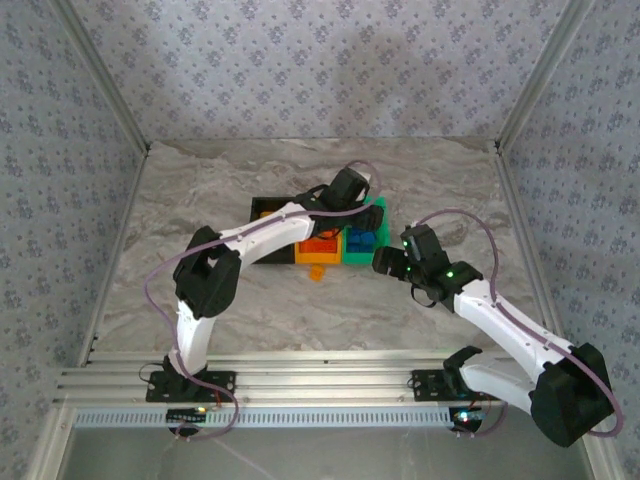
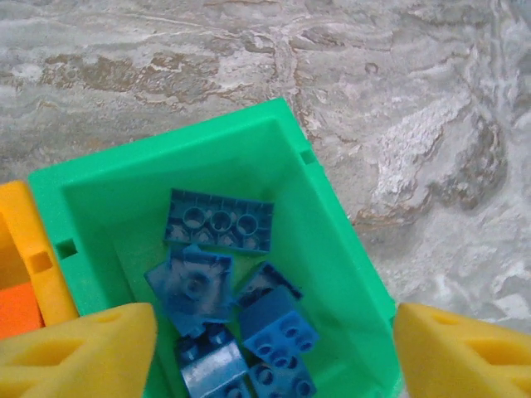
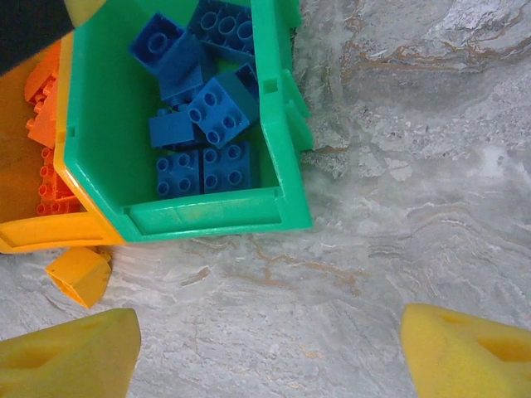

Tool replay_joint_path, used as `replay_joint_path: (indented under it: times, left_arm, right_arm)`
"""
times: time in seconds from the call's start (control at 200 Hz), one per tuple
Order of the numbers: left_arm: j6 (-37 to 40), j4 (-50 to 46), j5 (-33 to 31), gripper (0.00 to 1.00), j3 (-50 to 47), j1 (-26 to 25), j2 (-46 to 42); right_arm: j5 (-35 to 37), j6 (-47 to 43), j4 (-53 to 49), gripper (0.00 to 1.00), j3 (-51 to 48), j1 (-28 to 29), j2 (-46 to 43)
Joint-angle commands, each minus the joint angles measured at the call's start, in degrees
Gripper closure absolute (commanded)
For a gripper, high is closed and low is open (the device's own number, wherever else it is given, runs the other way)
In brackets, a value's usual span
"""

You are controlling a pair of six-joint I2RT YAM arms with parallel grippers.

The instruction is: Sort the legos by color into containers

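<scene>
The left gripper hangs spread wide over the green bin, where blue bricks lie piled. The right gripper, also spread and empty, hovers over the counter by that bin's near wall. One yellow brick lies on the counter just beside the orange bin.

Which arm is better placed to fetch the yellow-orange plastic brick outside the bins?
Probably right: open right gripper hangs near that brick; left gripper is over the green plastic bin.
</scene>
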Motion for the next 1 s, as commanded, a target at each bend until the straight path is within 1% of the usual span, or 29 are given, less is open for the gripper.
replay_joint_path:
  times: [0.0, 0.11, 0.205, 0.32, 0.385, 0.49, 0.61, 0.695, 0.775, 0.865, 0.994]
  left_arm:
    - [-0.14, 0.12, 0.53, 0.14, 0.92, 0.38, -5.11]
    - [-0.65, 2.79, 0.06, 0.04, -5.67, 0.57, -12.95]
    - [-1.56, 4.33, -0.31, 0.01, -14.22, 0.50, -21.09]
    - [-3.75, 5.31, -1.77, 0.01, -26.64, 0.41, -31.86]
    - [-5.62, 5.00, -3.69, 0.01, -35.01, 0.22, -38.64]
    - [-9.30, 3.48, -7.50, 0.00, -47.51, -0.19, -50.05]
    - [-13.54, -0.96, -11.63, 0.01, -57.75, -0.14, -62.74]
    - [-16.34, -3.99, -13.51, 0.01, -62.41, -0.17, -69.63]
    - [-18.51, -6.08, -14.58, 0.00, -65.42, -0.12, -73.81]
    - [-20.06, -7.81, -15.32, 0.00, -67.36, -0.08, -76.58]
    - [-20.88, -9.12, -16.09, 0.01, -68.44, 0.01, -78.39]
  right_arm:
    - [-0.14, 1.56, 0.94, 0.16, -0.38, 0.98, 0.84]
    - [0.36, 2.96, 2.42, 0.16, 0.16, 3.88, 2.90]
    - [1.83, 4.56, 4.10, 0.16, 0.93, 7.88, 5.79]
    - [4.97, 6.15, 6.93, 0.16, 2.20, 13.50, 10.18]
    - [5.78, 6.86, 8.92, 0.16, 3.12, 16.15, 12.91]
    - [6.54, 7.30, 11.09, 0.16, 5.49, 19.42, 18.54]
    - [6.30, 7.55, 12.95, 0.16, 8.93, 21.99, 25.61]
    - [5.94, 7.52, 13.57, 0.18, 11.97, 23.02, 30.34]
    - [6.18, 7.59, 14.10, 0.20, 14.38, 23.44, 33.76]
    - [6.79, 7.66, 13.76, 0.22, 17.37, 23.46, 37.86]
    - [8.96, 7.98, 11.81, 0.26, 21.48, 23.45, 42.94]
